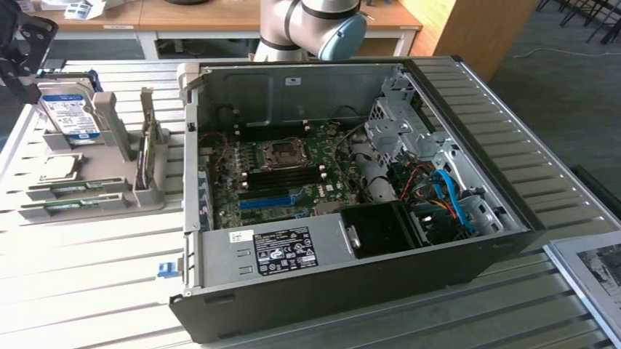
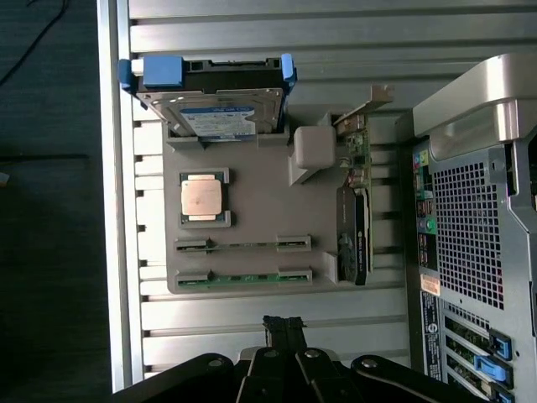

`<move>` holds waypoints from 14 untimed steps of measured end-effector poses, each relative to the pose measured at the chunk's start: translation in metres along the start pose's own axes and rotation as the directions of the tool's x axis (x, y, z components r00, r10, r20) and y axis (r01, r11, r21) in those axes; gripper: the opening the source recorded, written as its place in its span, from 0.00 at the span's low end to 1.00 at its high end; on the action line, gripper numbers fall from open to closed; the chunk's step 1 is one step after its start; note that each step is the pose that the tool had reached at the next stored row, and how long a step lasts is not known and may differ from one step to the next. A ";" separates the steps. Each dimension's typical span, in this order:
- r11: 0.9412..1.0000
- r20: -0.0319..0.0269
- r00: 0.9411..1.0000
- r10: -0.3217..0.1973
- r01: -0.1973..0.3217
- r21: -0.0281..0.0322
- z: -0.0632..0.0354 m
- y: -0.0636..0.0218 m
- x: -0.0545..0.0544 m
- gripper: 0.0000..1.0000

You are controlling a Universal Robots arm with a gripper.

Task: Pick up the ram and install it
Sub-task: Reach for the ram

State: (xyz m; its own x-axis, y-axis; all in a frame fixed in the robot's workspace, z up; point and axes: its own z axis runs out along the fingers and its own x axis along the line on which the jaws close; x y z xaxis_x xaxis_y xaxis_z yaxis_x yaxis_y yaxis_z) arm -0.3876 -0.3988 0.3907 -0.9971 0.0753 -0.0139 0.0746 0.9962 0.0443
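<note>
Bare slatted table between gripper and grey holder; both ram sticks lie low, open from above; hard drive stands tall at holder's end away from gripper; expansion card stands on edge on case side; computer case wall close beside; inside, motherboard reachable through open side; drive cage and cables crowd exterior view's right

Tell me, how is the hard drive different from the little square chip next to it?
The drive stands on edge in its slot; the chip lies flat. The drive is much bigger than the chip. The drive wears a blue and white label; the chip has a plain shiny metal top. Both sit on the grey holder beside the computer case.
</note>
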 end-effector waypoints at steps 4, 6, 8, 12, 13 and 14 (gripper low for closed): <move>1.000 0.000 1.000 0.000 0.000 0.002 0.0001 -0.0001 0.002 0.10; 1.000 0.000 1.000 -0.001 0.001 0.003 0.0000 -0.0004 0.005 0.10; 1.000 0.000 1.000 -0.003 0.003 0.003 -0.0001 -0.0007 0.008 0.10; 1.000 0.000 1.000 -0.004 0.004 0.003 -0.0002 -0.0013 0.012 0.10; 1.000 0.000 1.000 -0.004 0.004 0.003 -0.0001 -0.0013 0.012 0.10; 1.000 0.000 1.000 -0.005 0.005 0.003 -0.0002 -0.0013 0.012 0.10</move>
State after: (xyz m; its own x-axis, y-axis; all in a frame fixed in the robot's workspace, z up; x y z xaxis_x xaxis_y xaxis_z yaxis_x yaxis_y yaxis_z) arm -0.4000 -0.3992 0.3906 -0.9974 0.0708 -0.0141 0.0702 0.9967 0.0410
